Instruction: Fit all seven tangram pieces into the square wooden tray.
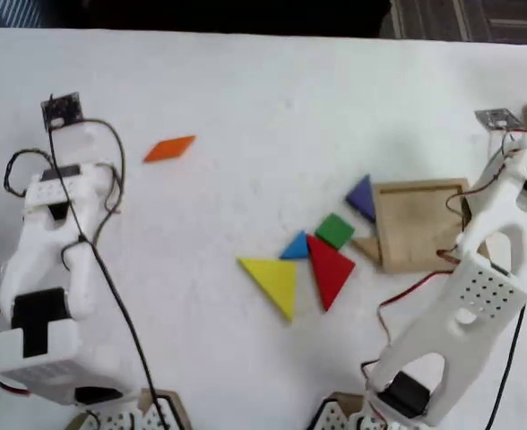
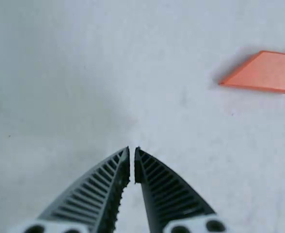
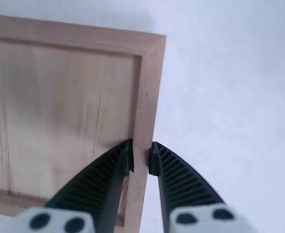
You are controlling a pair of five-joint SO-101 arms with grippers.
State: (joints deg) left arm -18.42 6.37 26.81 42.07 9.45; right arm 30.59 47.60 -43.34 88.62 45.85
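The square wooden tray (image 1: 420, 187) lies flat towards the right side of the white surface (image 1: 246, 90), its bare floor facing up. The right gripper (image 3: 140, 158) has its fingers (image 3: 114, 165) clenched on the tray's raised rim (image 3: 150, 92), one finger inside the wall and the other outside it, close to a corner. From the high view the right arm (image 1: 479, 287) reaches over that same edge of the tray and covers part of it. All seven pieces lie on the surface outside the tray. A purple triangle (image 1: 363, 197) touches the tray's outer edge near one corner, and a pale wooden triangle (image 1: 368, 248) lies against the next corner on the same side. Just beside these is a green square (image 1: 335, 230), with a small blue triangle (image 1: 296, 246) and a red triangle (image 1: 329, 270) pressed close to it, and a yellow triangle (image 1: 273, 283) lies next to the red one, farthest from the tray in this cluster. The orange parallelogram (image 1: 169, 149) lies well apart from the rest, over towards the left arm (image 1: 48, 269). The left gripper (image 2: 132, 161) hangs above bare surface near that orange piece (image 2: 263, 72), its fingers (image 2: 111, 182) pressed together and grasping nothing.
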